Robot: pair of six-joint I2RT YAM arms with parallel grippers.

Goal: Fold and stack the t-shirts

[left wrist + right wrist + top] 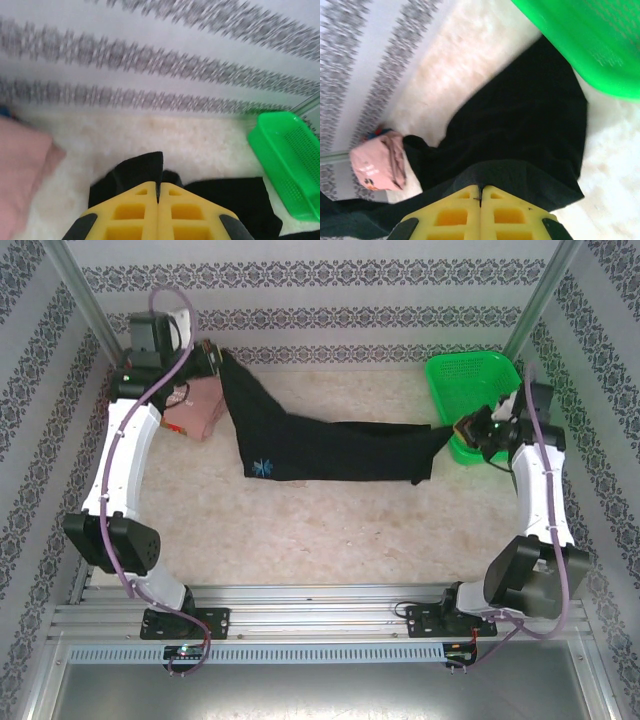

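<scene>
The black t-shirt [330,445] hangs stretched between both arms above the table, sagging in the middle, with a small blue print near its lower left. My left gripper [214,358] is shut on its far-left corner; black cloth [131,175] sticks out past the yellow fingers [137,210]. My right gripper [462,427] is shut on the right end, where black fabric [520,130] spreads from the closed yellow fingers [502,212]. A folded pink t-shirt [200,407] lies at the back left, under the left arm, also showing as the pink bundle [377,162] and the pink cloth [22,170].
A green mesh basket [470,380] stands at the back right corner, close behind the right gripper, the same green basket [287,160]. Patterned walls enclose the cream table surface [330,530]. Metal rails run along the near edge by the arm bases.
</scene>
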